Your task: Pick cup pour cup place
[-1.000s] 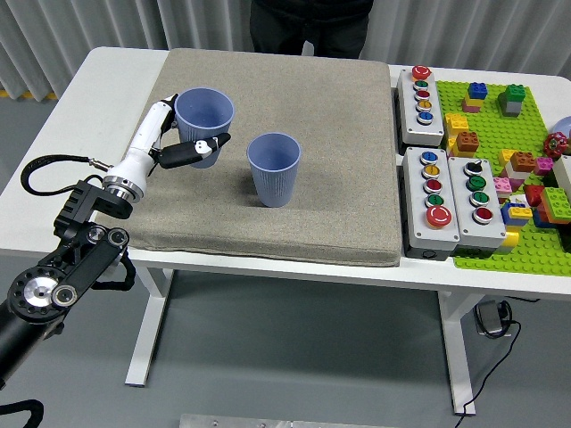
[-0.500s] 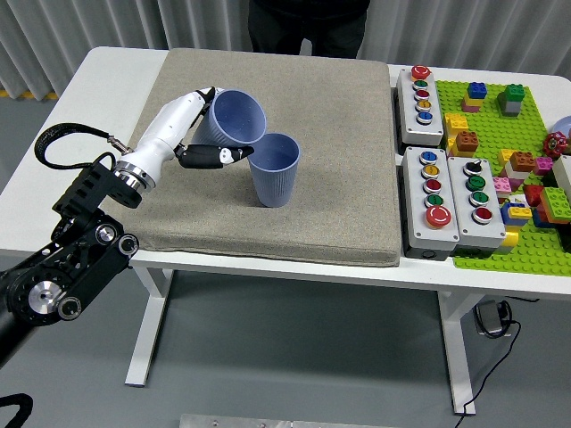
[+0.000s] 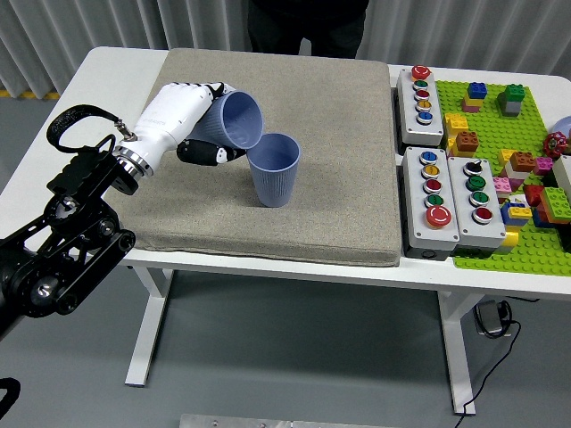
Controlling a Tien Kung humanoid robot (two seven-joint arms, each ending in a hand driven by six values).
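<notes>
My left hand [image 3: 207, 125] is shut on a blue ribbed cup [image 3: 234, 120]. That cup is tipped hard to the right, with its mouth facing a second blue cup [image 3: 274, 168] and its rim right above that cup's left edge. The second cup stands upright near the middle of the grey mat [image 3: 339, 134]. I cannot see anything coming out of the tilted cup. My right hand is out of the picture.
Three grey button boxes [image 3: 421, 93] [image 3: 451, 198] lie right of the mat. Beyond them is a green baseplate [image 3: 500, 134] with several bricks. A person in dark clothes [image 3: 308, 27] stands at the far edge. The white table [image 3: 107, 98] shows left of the mat.
My left hand has kept the cup near the standing cup. It has also tipped the cup over from upright.
</notes>
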